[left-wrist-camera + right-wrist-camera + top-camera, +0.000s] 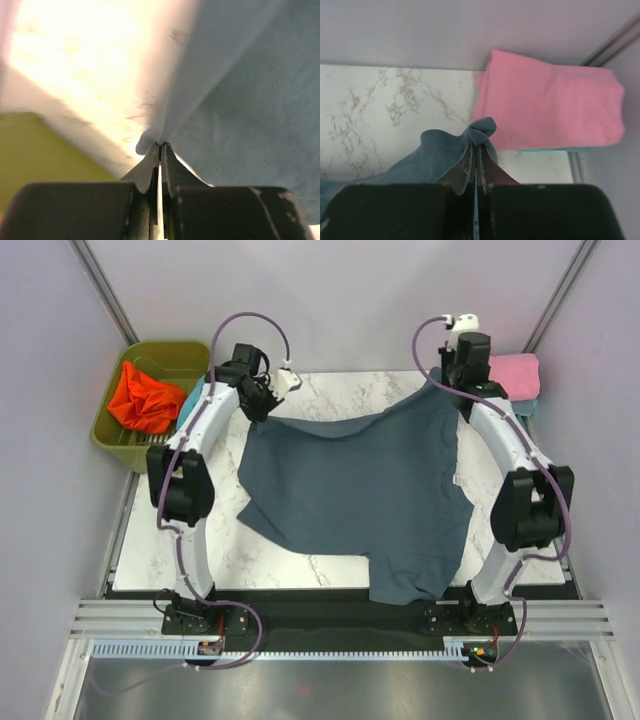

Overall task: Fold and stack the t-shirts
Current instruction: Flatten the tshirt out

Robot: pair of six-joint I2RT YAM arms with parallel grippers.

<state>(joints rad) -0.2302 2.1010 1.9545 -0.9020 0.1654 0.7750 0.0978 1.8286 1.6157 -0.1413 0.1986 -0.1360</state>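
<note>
Slate-blue t-shirt point(360, 490) spread on marble table point(300, 565), one flap drooping over the near edge at 6 o'clock. Farther, at 11 and 1 o'clock, left gripper point(160, 146) and right gripper point(479, 145) both clenched on its far corners. Likely mid-fold: next, carrying that edge evenly toward 6 o'clock. Beyond, at 2 o'clock, folded pink t-shirt point(550, 105).

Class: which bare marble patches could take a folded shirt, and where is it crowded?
Free: the far strip behind the slate shirt, and the near-left patch beside the left arm. Crowded: the far-right corner, holding the pink shirt.
</note>
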